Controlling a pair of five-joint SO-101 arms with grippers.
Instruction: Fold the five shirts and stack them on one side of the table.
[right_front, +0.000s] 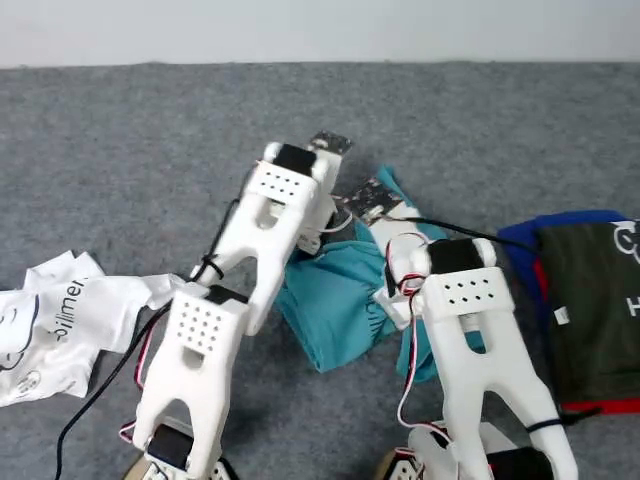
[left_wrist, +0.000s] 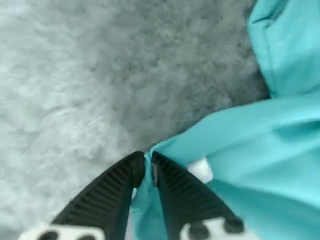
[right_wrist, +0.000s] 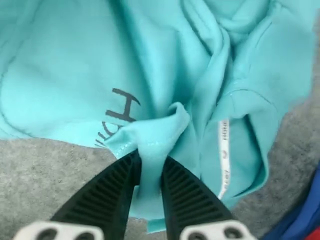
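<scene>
Both the left fingers (left_wrist: 112, 187) and the right fingers (right_wrist: 112, 192) are clamped tight on edges of the teal shirt (right_front: 330, 300), bunched on the counter (right_front: 120, 150) just beyond their tips, so they should pull apart evenly to flatten it before folding.

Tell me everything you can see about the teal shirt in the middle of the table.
The teal shirt is soft, knit-looking fabric, crumpled and unfolded, lying near the middle of the grey felt-like table. It has dark lettering, a stitched hem and a white label. The left claw is shut on one edge of it, and the right claw is shut on a bunched fold near the lettering.
</scene>
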